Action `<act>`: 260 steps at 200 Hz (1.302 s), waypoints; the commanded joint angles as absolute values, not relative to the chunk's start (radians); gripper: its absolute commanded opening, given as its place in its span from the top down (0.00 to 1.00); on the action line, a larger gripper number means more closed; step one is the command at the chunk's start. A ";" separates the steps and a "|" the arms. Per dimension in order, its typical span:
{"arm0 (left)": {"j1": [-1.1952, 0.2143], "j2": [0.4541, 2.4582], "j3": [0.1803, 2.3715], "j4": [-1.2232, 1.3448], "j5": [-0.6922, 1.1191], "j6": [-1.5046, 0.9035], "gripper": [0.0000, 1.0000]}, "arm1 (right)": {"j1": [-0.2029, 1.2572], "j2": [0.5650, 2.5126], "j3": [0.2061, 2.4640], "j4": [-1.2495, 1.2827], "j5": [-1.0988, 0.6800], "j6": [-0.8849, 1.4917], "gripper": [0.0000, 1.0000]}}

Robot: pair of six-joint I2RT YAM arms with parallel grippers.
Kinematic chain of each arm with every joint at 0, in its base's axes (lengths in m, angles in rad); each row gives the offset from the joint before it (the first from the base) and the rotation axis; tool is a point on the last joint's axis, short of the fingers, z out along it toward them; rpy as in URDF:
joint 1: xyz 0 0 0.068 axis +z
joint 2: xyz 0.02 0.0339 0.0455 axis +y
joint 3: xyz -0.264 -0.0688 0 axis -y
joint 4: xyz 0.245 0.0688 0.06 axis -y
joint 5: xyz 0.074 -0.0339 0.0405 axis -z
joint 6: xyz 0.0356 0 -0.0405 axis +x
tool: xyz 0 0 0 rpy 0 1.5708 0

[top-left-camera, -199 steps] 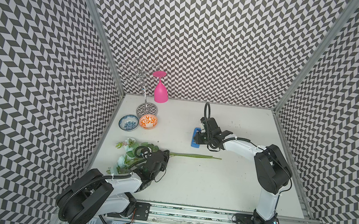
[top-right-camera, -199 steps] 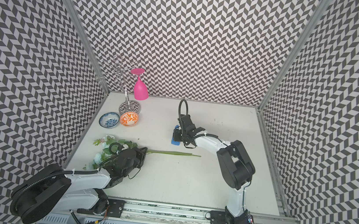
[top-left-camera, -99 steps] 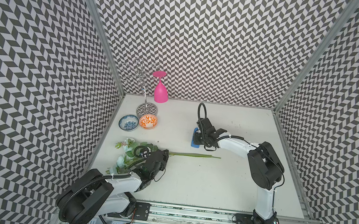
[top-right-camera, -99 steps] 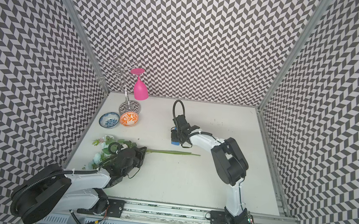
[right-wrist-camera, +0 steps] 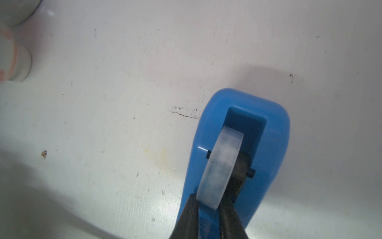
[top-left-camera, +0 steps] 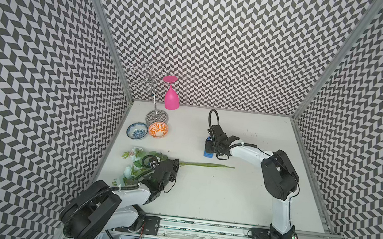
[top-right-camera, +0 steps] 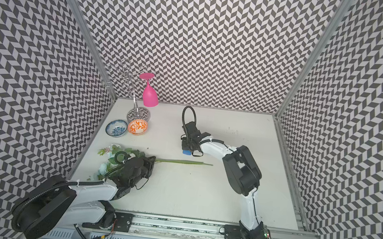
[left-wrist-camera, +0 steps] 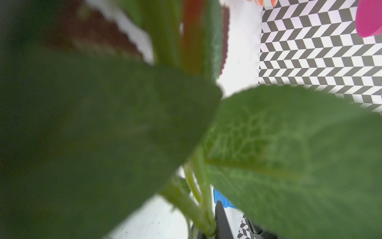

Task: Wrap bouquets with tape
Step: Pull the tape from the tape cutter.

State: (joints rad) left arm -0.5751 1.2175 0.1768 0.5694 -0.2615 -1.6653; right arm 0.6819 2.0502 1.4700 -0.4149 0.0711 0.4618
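The bouquets (top-left-camera: pixel 134 167) lie at the table's left, pale blooms and green leaves toward the left wall, with long stems (top-left-camera: pixel 205 164) pointing right. My left gripper (top-left-camera: pixel 176 164) is shut on the stems just past the leaves. In the left wrist view, leaves (left-wrist-camera: pixel 289 155) fill the frame and the stems (left-wrist-camera: pixel 198 207) run down into the jaws. The blue tape (top-left-camera: pixel 208 153) dispenser stands mid-table. My right gripper (right-wrist-camera: pixel 208 213) is over it, its black fingers (right-wrist-camera: pixel 187 219) pressed against both sides of the clear roll (right-wrist-camera: pixel 219 167). The dispenser rests on the table.
A pink glass (top-left-camera: pixel 171 98) hangs upside down on a wire rack (top-left-camera: pixel 157 116) at the back left. An orange-patterned bowl (top-left-camera: pixel 158 129) and a blue-patterned bowl (top-left-camera: pixel 137 131) sit in front of the rack. Chevron-patterned walls enclose three sides.
My right gripper has shifted a little left over the tape dispenser and its jaws have narrowed onto the roll. The left arm and the bouquets have not moved.
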 commanded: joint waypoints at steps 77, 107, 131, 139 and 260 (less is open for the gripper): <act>-0.560 1.212 0.161 0.591 -0.260 -1.644 1.00 | 0.696 2.007 1.463 -0.369 0.007 0.475 1.00; -0.561 1.222 0.166 0.595 -0.259 -1.644 1.00 | 0.694 1.966 1.437 -0.328 -0.027 0.476 1.00; -0.557 1.228 0.169 0.600 -0.261 -1.645 1.00 | 0.690 1.947 1.419 -0.305 -0.055 0.480 1.00; -0.557 1.231 0.172 0.600 -0.261 -1.644 1.00 | 0.686 1.942 1.411 -0.297 -0.072 0.482 1.00; -0.554 1.302 0.250 0.626 -0.236 -1.642 1.00 | 0.659 1.859 1.331 -0.282 -0.142 0.477 1.00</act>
State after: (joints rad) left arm -0.5598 1.2961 0.2222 0.6098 -0.2356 -1.6550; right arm 0.6521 1.9194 1.3430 -0.3065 -0.1104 0.4782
